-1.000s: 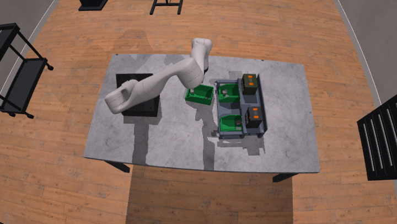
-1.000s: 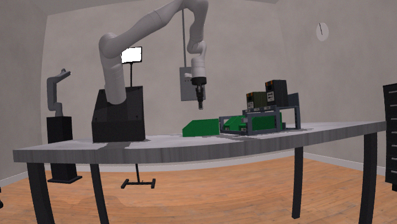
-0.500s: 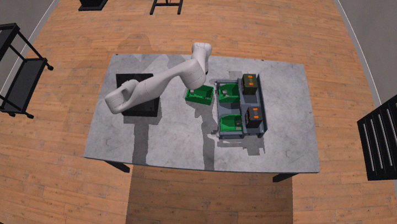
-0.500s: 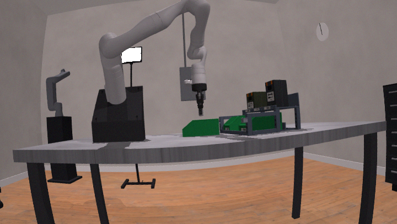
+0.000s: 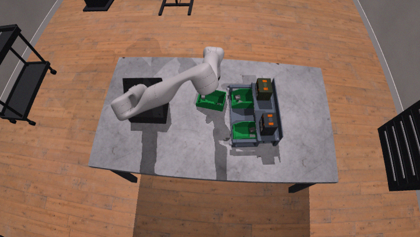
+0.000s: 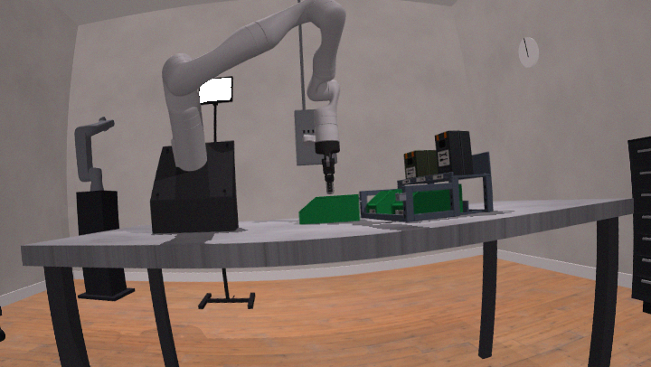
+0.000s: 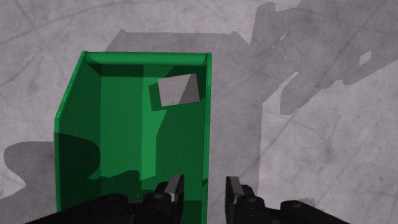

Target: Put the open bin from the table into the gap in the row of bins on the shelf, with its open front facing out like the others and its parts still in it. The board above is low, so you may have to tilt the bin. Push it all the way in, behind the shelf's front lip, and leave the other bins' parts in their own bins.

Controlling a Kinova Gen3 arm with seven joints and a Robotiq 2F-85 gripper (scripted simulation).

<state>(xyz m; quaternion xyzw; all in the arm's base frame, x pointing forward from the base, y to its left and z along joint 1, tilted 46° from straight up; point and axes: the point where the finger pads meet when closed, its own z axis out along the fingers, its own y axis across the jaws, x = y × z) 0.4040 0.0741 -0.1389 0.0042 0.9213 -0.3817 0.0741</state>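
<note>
The gripper (image 6: 330, 190) (image 7: 204, 191) hangs over one side wall of the green bin (image 5: 212, 101) (image 6: 329, 210) (image 7: 125, 125) — jaws partly open, holding nothing — while the bin sits on the table (image 5: 182, 141) (image 6: 273, 250) (image 7: 320, 165), beside the shelf (image 5: 242, 144) (image 6: 409, 204).

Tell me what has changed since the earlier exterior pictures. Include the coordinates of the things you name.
The gripper (image 6: 330, 192) (image 7: 204, 191) has come down closer to the open bin (image 5: 211, 103) (image 6: 329, 211) (image 7: 120, 100) on the table. Nothing was taken hold of or let go: its fingers stand apart. The bin and the shelf (image 5: 280, 118) (image 6: 409, 204) with its load stayed as they were.
</note>
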